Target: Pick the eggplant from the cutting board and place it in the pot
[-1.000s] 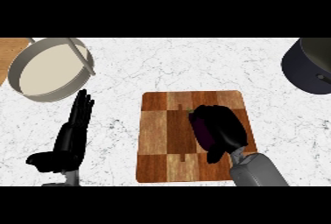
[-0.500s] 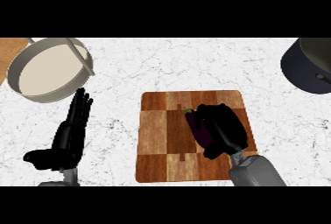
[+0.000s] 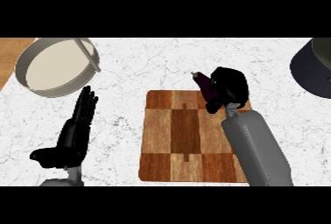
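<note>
My right hand is curled round the dark purple eggplant, whose stem end pokes out at the hand's left. Hand and eggplant hover over the far right corner of the checkered wooden cutting board. The dark pot sits at the right edge of the head view, only partly in view, well to the right of the hand. My left hand rests open at the lower left, fingers straight and pointing up, left of the board.
A round grey pan with a pale inside stands at the far left on the white marble counter. A strip of wooden surface shows at the far left edge.
My right hand has closed on the eggplant and carried it from the board's middle right up toward the far right corner. The left hand has stayed put.
</note>
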Action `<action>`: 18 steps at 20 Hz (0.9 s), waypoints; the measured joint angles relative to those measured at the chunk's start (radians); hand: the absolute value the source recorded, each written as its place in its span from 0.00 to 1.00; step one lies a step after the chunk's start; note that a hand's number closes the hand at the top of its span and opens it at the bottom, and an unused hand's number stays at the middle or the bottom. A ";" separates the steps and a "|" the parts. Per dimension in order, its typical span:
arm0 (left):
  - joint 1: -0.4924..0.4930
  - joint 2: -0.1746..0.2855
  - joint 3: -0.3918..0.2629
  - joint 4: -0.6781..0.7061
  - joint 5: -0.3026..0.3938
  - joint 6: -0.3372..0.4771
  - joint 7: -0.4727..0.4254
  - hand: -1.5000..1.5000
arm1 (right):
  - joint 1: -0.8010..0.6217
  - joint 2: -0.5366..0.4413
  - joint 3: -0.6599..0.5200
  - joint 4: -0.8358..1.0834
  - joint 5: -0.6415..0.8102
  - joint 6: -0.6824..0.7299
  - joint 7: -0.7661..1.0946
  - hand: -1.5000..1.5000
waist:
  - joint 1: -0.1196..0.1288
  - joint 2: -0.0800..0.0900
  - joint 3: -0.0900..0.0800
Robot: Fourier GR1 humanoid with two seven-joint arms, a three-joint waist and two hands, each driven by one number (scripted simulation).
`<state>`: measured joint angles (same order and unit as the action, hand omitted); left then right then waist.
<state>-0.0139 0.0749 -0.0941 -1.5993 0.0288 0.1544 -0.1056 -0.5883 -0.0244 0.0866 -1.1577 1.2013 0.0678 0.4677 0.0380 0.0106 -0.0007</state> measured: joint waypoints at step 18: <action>0.018 0.000 0.032 0.005 0.001 0.003 -0.008 0.50 | -0.298 -0.042 -0.039 0.057 0.250 -0.146 0.373 1.00 | -0.033 -0.012 0.001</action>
<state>0.0040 0.0744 -0.0618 -1.5944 0.0295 0.1576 -0.1132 -0.8863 -0.0663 0.0479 -1.1008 1.4516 -0.0783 0.8411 0.0050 -0.0009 -0.0002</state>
